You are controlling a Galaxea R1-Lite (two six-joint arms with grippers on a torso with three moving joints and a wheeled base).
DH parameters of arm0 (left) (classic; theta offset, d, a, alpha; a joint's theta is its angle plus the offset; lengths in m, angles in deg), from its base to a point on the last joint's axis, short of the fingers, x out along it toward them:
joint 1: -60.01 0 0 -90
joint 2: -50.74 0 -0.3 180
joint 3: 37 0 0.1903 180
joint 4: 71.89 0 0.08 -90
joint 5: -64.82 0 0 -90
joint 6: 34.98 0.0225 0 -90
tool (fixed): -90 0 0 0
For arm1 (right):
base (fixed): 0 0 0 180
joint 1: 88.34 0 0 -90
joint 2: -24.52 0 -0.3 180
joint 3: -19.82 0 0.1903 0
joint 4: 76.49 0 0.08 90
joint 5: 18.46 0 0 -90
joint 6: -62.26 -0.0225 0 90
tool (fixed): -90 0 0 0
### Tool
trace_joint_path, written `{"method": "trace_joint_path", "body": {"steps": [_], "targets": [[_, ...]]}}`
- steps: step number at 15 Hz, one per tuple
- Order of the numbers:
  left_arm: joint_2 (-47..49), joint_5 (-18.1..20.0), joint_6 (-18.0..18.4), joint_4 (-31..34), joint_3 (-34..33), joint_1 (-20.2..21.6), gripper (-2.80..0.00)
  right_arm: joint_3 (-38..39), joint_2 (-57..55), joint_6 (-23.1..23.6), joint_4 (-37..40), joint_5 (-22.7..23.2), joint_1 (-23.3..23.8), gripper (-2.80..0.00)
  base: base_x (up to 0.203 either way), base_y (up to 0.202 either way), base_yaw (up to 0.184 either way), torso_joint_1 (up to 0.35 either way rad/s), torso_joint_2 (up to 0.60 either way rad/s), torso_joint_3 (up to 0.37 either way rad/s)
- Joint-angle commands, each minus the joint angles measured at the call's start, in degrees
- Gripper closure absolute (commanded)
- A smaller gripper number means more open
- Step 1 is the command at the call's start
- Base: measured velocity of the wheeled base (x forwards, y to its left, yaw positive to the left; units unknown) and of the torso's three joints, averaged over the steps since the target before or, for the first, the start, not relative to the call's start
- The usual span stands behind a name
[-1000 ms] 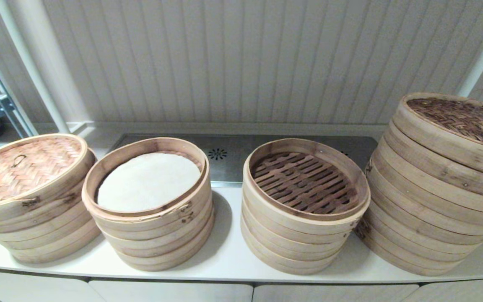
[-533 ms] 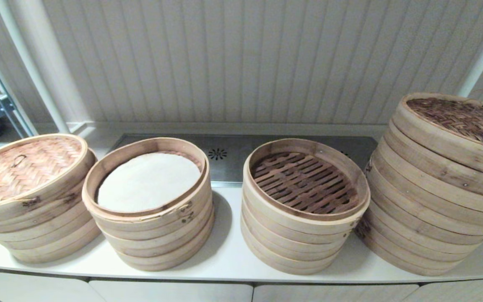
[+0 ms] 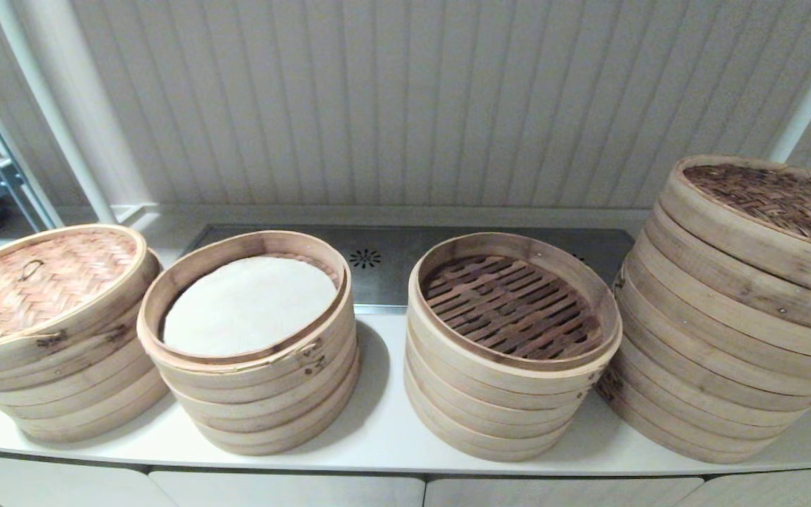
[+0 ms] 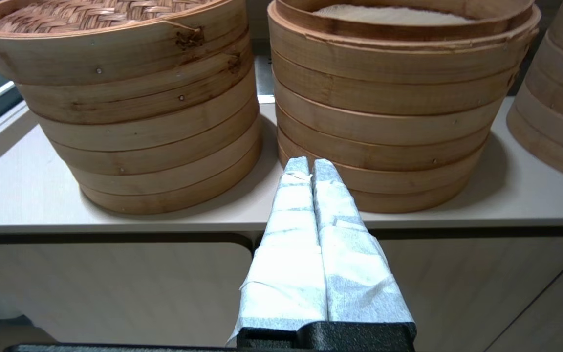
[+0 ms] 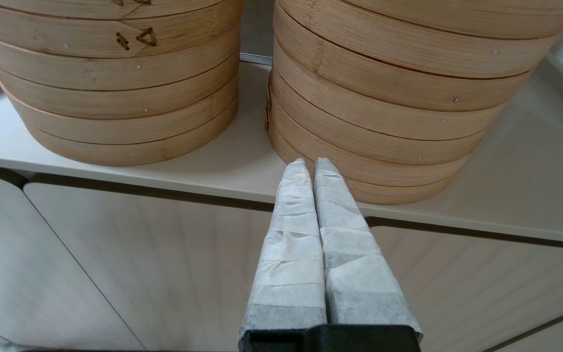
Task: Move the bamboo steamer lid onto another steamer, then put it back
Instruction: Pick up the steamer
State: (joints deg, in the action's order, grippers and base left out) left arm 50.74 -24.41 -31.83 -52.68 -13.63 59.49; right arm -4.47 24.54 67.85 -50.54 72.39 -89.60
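- Four stacks of round bamboo steamers are seen in a row on a long white table (image 3: 377, 429).
- The woven bamboo steamer lid (image 3: 39, 289) with a small loop handle is set on the far-left steamer stack (image 3: 60, 380).
- Just beside it, a second stack (image 3: 258, 394) is topped by a white cloth liner (image 3: 250, 304).
- The third stack (image 3: 504, 401) is open, with slats exposed.
- The tallest stack (image 3: 729, 352), at the right, carries a darker woven lid (image 3: 786, 201).
- The left tool (image 4: 305, 168) is held low at the table's near edge, with its paper-wrapped fingers pressed together.
- The right tool (image 5: 311, 166) is held likewise, fingers together and empty.
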Motion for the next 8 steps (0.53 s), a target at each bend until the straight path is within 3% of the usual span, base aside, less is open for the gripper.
{"method": "trace_joint_path", "body": {"steps": [1, 8], "targets": [[0.09, -0.06, -1.06, -0.39, -1.84, 0.0, 0.0, 0.05, 0.5, -0.05, -0.08, -0.01, -0.01, 0.0, 0.0, 0.0, 0.0, 0.0, 0.0, 0.0], [0.09, -0.42, -2.88, -0.58, -1.85, 0.0, 0.0, 0.31, 0.5, -2.34, -0.91, -0.33, 0.03, 0.0, 0.0, 0.0, 0.0, 0.0, 0.0, 0.0]]}}
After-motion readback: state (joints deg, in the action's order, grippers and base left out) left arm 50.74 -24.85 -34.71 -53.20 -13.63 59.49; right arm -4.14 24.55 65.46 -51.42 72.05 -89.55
